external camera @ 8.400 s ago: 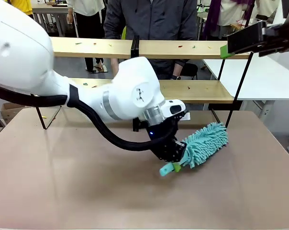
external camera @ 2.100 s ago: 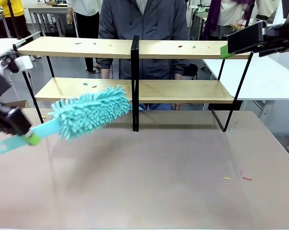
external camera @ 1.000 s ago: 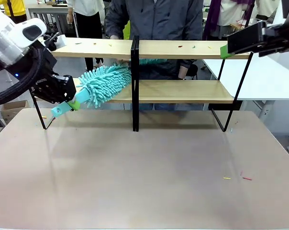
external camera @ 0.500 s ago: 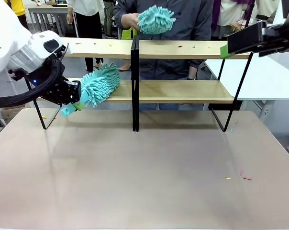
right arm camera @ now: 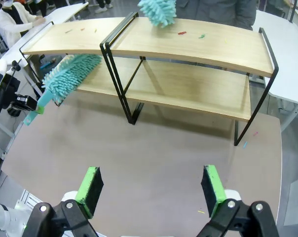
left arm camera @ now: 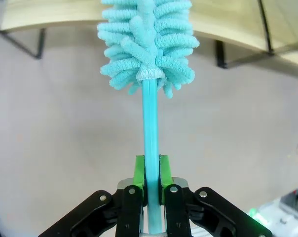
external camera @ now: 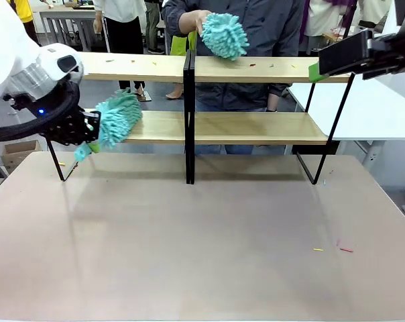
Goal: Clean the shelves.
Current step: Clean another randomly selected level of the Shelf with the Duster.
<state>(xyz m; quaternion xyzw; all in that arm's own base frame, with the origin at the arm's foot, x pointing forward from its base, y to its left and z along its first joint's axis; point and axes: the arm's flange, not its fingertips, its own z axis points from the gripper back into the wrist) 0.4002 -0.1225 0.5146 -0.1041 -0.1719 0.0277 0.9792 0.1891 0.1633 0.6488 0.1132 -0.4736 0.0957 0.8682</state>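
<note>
Brownish-pink and smooth, the worktop [external camera: 202,268] carries the shelves [external camera: 256,127] along its far side: two long light-wood boards on a thin black wire frame, split by a black central divider. Tiny coloured scraps [external camera: 253,65] dot the top board, and a few more [external camera: 345,250] lie on the worktop near its right edge; they are too small to tell what they are.

At the rack's left end, the left gripper [external camera: 88,129] has its jaws pressed tight on the slim turquoise plastic handle of a duster [external camera: 117,118]. The wrist view shows the green pads [left arm camera: 139,168] flat against both sides of the handle. The shaggy chenille head sits at the left end of the lower board, under the top one; whether its strands press on the wood is hard to make out.

Across the rack a person's hand [external camera: 191,20] holds a second fluffy turquoise duster [external camera: 224,35] over the top board, just right of the divider, its handle hidden.

High at the right, the right gripper [right arm camera: 151,190] hangs above the worktop with its jaws spread wide and nothing between them; its arm is cut off by the frame
</note>
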